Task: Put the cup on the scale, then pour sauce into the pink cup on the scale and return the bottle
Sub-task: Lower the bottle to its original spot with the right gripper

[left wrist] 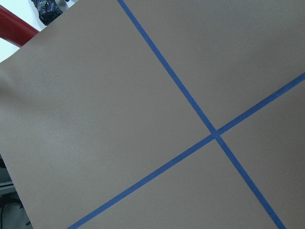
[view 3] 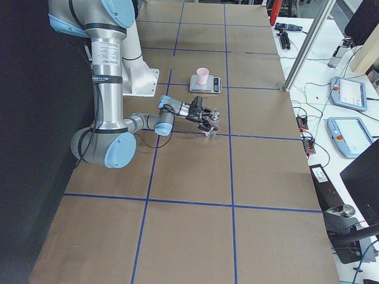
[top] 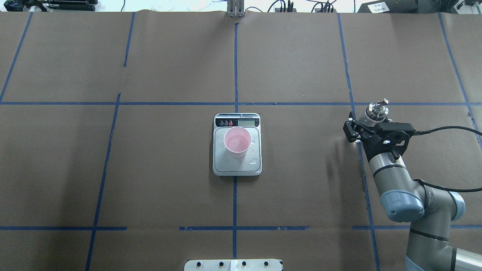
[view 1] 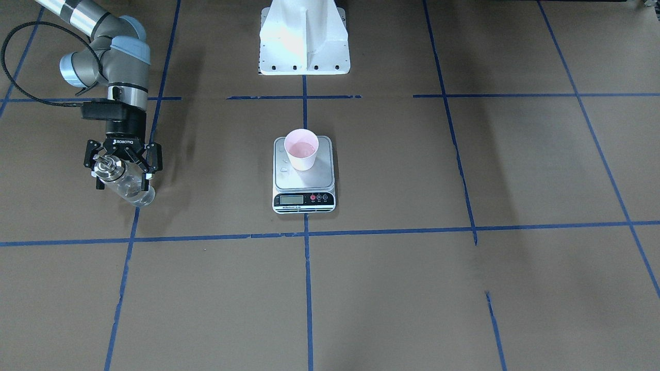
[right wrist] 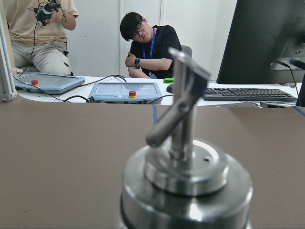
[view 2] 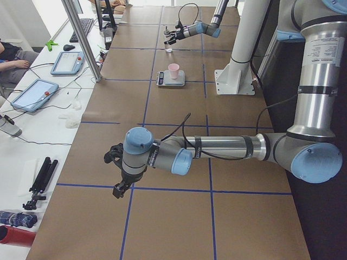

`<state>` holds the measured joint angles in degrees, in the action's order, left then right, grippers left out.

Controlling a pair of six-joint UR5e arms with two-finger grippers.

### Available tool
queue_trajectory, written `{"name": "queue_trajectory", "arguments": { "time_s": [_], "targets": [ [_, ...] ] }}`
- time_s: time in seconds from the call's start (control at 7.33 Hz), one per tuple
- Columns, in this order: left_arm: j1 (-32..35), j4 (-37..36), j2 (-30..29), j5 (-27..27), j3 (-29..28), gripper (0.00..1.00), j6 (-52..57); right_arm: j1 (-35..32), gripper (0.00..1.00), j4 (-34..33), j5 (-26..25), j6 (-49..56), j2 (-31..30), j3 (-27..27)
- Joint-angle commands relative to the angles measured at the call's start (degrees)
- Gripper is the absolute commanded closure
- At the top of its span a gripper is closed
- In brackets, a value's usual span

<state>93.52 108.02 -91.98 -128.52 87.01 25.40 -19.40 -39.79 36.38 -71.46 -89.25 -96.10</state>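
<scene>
The pink cup (view 1: 302,149) stands on the scale (view 1: 303,178) at the table's middle and holds clear liquid. Both also show in the overhead view: cup (top: 237,142), scale (top: 237,165). A few drops lie on the platform. The clear glass bottle (view 1: 126,184) with its metal spout (top: 377,108) stands upright on the table, well off to the robot's right of the scale. My right gripper (view 1: 122,178) is around it, its fingers spread wide with a gap on each side. My left gripper (view 2: 118,176) hangs over the table's far left end; it is open.
The white robot base (view 1: 304,38) stands behind the scale. Blue tape lines (top: 235,67) cross the brown paper table cover. Operators, tablets and a keyboard are on a side table beyond the edge opposite the base.
</scene>
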Motion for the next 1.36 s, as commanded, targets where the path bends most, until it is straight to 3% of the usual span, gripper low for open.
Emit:
{"name": "queue_trajectory", "arguments": {
  "time_s": [0.0, 0.68, 0.95, 1.23],
  "targets": [
    [0.0, -0.1, -0.2, 0.2, 0.0, 0.0, 0.0, 0.6, 0.0, 0.1, 0.0, 0.4, -0.3, -0.9],
    [0.0, -0.1, -0.2, 0.2, 0.1, 0.0, 0.0, 10.5, 0.0, 0.2, -7.5, -0.1, -11.5, -8.5],
    [0.0, -0.1, -0.1, 0.2, 0.2, 0.0, 0.0, 12.7, 0.0, -0.6, -6.8, 0.1, -16.2, -17.1],
    [0.0, -0.1, 0.1, 0.2, 0.6, 0.0, -0.1, 12.7, 0.0, -2.0, -4.8, 0.5, -21.2, -21.6]
  ]
}}
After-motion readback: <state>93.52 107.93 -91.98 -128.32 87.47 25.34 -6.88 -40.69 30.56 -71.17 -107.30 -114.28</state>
